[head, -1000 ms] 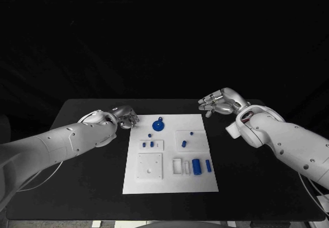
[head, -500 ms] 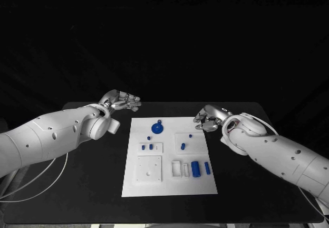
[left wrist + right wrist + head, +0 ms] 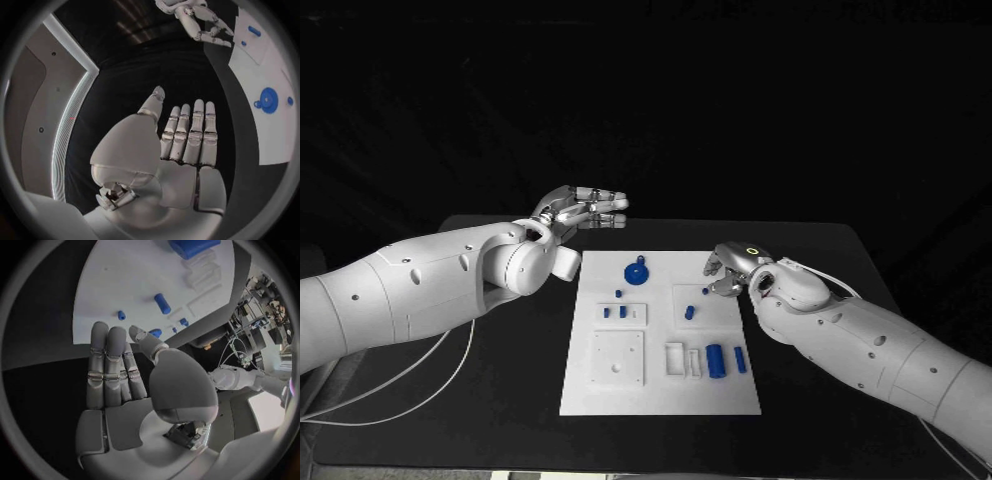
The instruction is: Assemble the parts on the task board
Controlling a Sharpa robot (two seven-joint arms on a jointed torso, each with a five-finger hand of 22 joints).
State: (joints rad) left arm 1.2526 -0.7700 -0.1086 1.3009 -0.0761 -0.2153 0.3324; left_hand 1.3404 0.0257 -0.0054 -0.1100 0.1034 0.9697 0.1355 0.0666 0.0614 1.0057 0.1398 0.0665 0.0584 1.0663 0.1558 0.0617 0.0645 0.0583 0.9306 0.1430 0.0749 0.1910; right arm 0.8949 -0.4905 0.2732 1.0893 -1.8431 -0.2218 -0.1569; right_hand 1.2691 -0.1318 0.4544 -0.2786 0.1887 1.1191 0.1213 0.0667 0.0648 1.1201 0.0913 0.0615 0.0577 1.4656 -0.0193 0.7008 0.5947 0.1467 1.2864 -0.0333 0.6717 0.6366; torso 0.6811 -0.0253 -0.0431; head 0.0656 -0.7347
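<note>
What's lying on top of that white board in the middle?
On the task board lie small blue parts: a round piece with a loop, cylinders, small pegs. The right hand covers its edge.

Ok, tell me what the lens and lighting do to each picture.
Head view: dark surround, the white task board stands out evenly lit. Left wrist view: fisheye bends the board's edge, left robot hand looms large. Right wrist view: same bending, right robot hand partly in shadow.

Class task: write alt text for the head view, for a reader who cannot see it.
Two white robot arms reach over a black table toward a white board holding small blue parts. The left robot hand hovers open beyond the board's far left corner; the right robot hand hangs over its right edge, holding nothing.
</note>
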